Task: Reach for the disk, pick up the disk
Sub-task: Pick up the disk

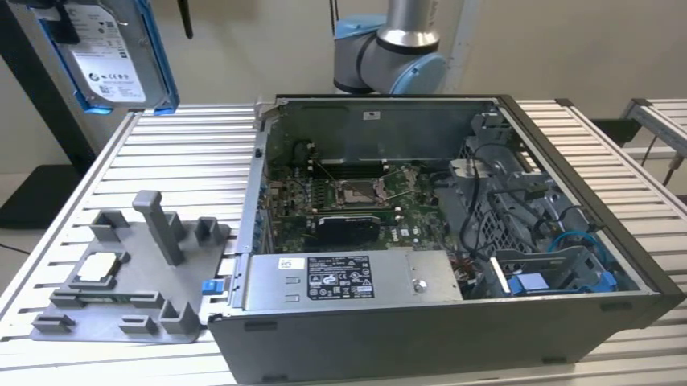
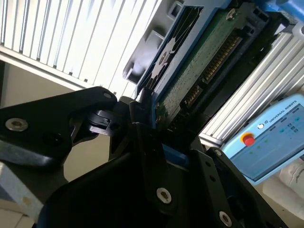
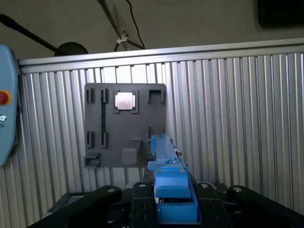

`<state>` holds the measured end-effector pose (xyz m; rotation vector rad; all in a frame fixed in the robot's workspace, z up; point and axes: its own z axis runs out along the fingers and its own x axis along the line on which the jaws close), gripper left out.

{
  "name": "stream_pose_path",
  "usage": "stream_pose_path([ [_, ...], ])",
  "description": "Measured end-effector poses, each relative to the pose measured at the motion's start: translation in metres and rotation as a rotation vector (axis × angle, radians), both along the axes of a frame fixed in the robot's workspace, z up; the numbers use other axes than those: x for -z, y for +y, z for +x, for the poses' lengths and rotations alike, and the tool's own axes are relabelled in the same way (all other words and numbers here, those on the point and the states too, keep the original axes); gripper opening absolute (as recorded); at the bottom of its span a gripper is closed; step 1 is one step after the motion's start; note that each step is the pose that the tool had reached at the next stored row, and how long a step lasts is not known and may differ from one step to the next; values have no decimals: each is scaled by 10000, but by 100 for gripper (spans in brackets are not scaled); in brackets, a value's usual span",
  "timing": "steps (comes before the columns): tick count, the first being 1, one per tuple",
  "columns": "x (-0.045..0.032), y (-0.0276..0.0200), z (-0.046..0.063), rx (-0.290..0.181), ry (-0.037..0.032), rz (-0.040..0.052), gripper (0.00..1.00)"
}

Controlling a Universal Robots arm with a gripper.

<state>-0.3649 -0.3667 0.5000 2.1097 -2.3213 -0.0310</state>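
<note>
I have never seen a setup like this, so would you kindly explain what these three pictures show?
This is one robot arm working at a slatted metal table. The exterior view comes from a camera standing off the arm, looking over the whole table. The two wrist views come from cameras riding on the arm near its gripper. On the table stands an open computer case, its board and cables showing. At the exterior view's left of it lies a grey tray with a small square chip in it. The gripper is shut on the disk, a silver drive in a blue frame, and holds it in the air above the table. The second wrist view shows the disk's green underside. The light blue box with a red button there is a hand controller.
</note>
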Motion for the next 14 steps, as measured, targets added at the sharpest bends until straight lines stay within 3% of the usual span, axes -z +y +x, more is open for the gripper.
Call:
stream_pose_path([
  [14,0,0,289,0,2,0,0],
])
